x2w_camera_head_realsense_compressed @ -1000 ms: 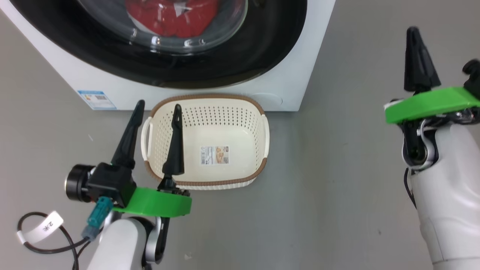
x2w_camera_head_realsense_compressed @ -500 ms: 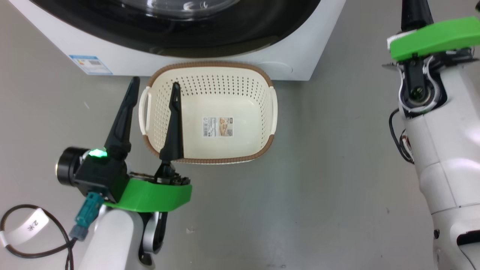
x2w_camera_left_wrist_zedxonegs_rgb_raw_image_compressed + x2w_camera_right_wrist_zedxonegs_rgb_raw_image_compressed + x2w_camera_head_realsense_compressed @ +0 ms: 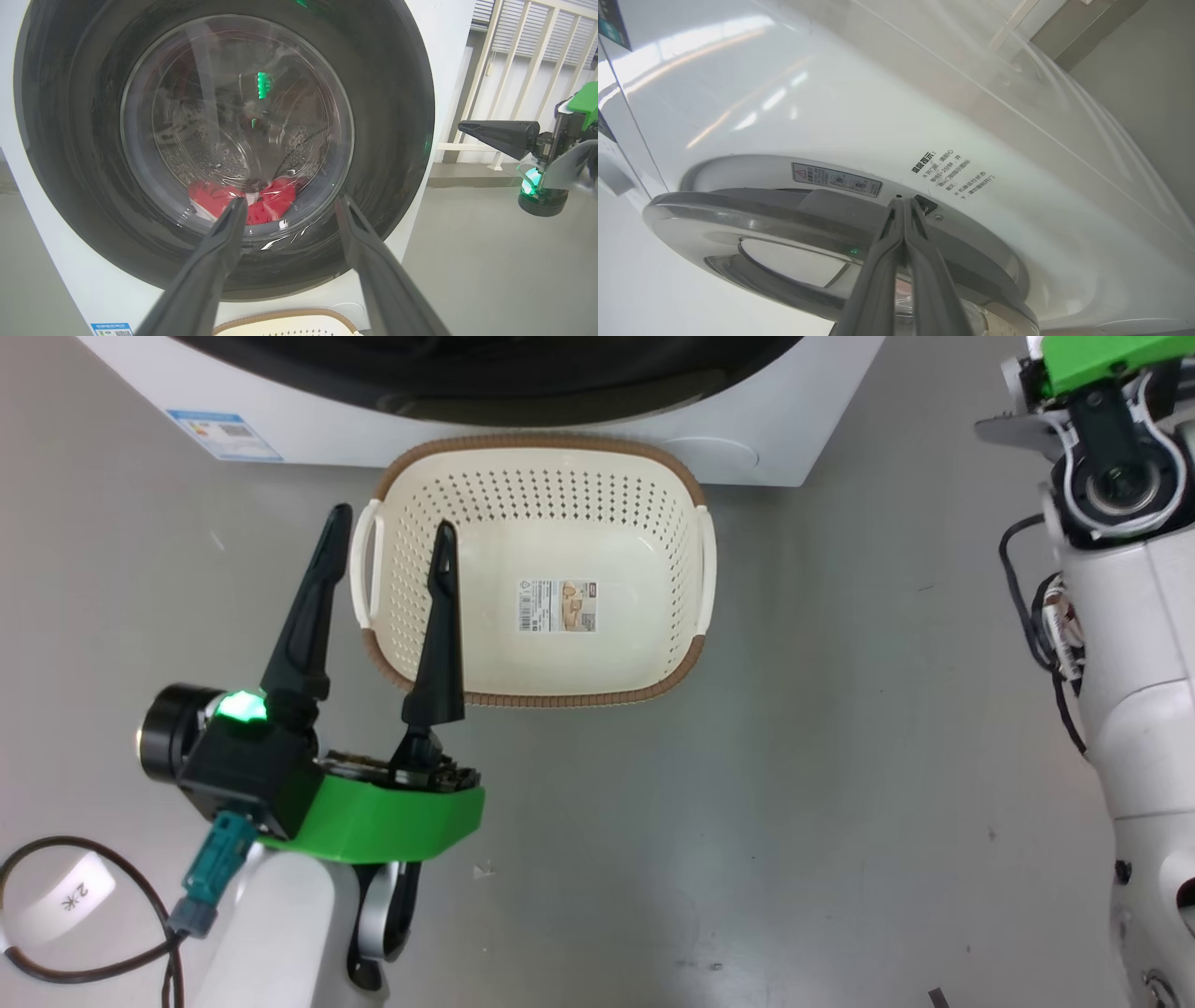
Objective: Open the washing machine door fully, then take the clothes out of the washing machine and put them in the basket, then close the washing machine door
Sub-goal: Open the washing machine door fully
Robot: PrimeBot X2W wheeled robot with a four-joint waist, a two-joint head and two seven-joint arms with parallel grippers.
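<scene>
The washing machine stands at the top of the head view, its black washing machine door facing my left wrist camera. Red clothes lie behind the glass at the drum's bottom. The cream basket sits on the floor right in front of the machine, with nothing in it but a sticker. My left gripper hovers open above the basket's left handle. My right gripper is shut, pointing at the door's right side. Its tips rest at the door's rim, beside the latch.
A blue label marks the machine's lower left corner. A black cable with a white tag loops above the grey floor by my left arm. A white railing stands to the right of the machine.
The head camera has tipped down, so less of the door shows. My right gripper has moved towards the machine, out of the head view's top. The left gripper stays open.
</scene>
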